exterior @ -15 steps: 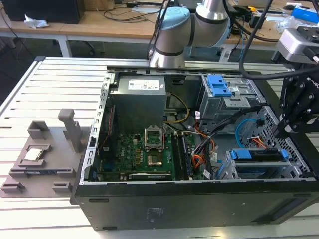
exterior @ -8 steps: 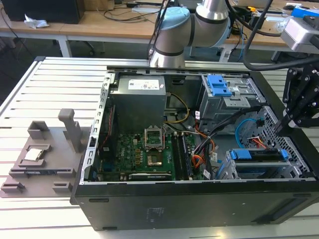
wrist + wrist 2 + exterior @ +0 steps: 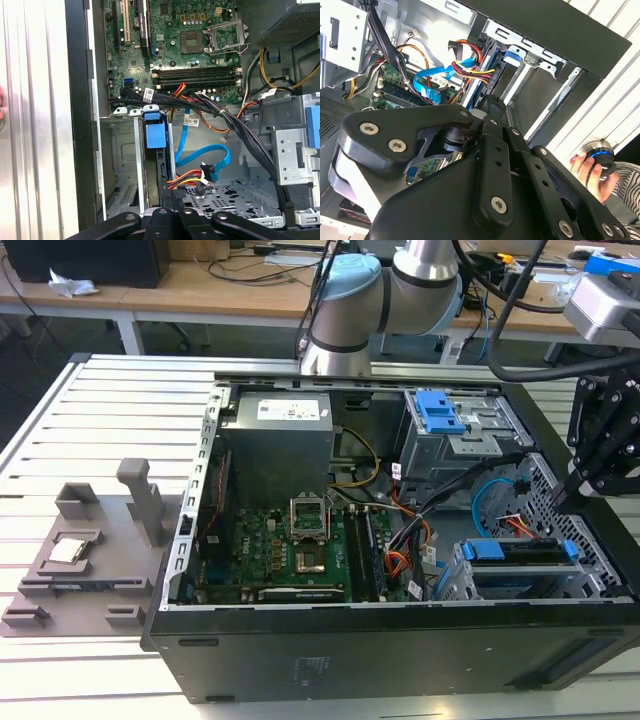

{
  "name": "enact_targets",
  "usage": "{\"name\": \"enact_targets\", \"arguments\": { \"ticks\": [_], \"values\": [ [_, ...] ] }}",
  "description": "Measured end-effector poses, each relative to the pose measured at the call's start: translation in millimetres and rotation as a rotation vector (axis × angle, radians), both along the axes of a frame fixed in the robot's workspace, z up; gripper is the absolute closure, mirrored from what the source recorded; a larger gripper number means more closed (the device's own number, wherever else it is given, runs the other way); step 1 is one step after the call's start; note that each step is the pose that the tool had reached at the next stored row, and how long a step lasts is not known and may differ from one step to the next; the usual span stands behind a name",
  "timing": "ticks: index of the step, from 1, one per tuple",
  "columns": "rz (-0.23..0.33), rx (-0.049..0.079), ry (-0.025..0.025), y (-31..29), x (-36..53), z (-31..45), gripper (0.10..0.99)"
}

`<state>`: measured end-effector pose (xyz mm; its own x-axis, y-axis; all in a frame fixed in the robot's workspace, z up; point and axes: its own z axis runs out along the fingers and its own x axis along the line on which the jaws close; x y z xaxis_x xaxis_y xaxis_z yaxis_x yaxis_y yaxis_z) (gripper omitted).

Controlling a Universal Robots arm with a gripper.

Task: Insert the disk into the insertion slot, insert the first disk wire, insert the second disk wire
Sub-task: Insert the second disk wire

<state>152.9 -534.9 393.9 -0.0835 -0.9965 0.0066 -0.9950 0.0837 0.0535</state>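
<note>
The disk (image 3: 515,551), in its bright blue frame, lies in the insertion slot (image 3: 470,585), the silver cage at the case's front corner on the exterior view's right. In the first wrist view the disk (image 3: 155,135) shows edge-on between the slot's walls (image 3: 122,165). A blue flat wire (image 3: 202,152) and a red-yellow-black wire bundle (image 3: 189,177) hang loose beside the disk's end. My gripper (image 3: 562,500) hovers over that end with its jaws together, and I see nothing between them. In the second wrist view its fingers (image 3: 494,112) point at the disk's edge.
The open computer case (image 3: 380,660) holds a motherboard (image 3: 290,555), a power supply (image 3: 280,435) and a taller grey cage with blue latch (image 3: 440,415). A grey fixture (image 3: 90,550) sits on the slatted table. A person's hand (image 3: 587,170) holds a round knob (image 3: 600,152) outside the case.
</note>
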Motion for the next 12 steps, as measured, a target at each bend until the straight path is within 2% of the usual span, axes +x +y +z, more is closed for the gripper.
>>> {"name": "enact_targets", "arguments": {
  "ticks": [4,6,7,8,9,10,12],
  "values": [
    [0.0,0.0,0.0,0.0,0.0,0.2,0.973],
    [0.0,0.0,0.0,0.0,0.0,0.2,0.851],
    [0.0,0.0,0.0,0.0,0.0,0.2,0.851],
    [0.0,0.0,0.0,0.0,0.0,0.2,0.784],
    [0.0,0.0,0.0,0.0,0.0,0.3,0.784],
    [0.001,-0.001,0.0,1.2,0.0,0.5,0.784],
    [0.012,0.0,0.0,11.4,0.0,-0.6,0.784]
  ]
}}
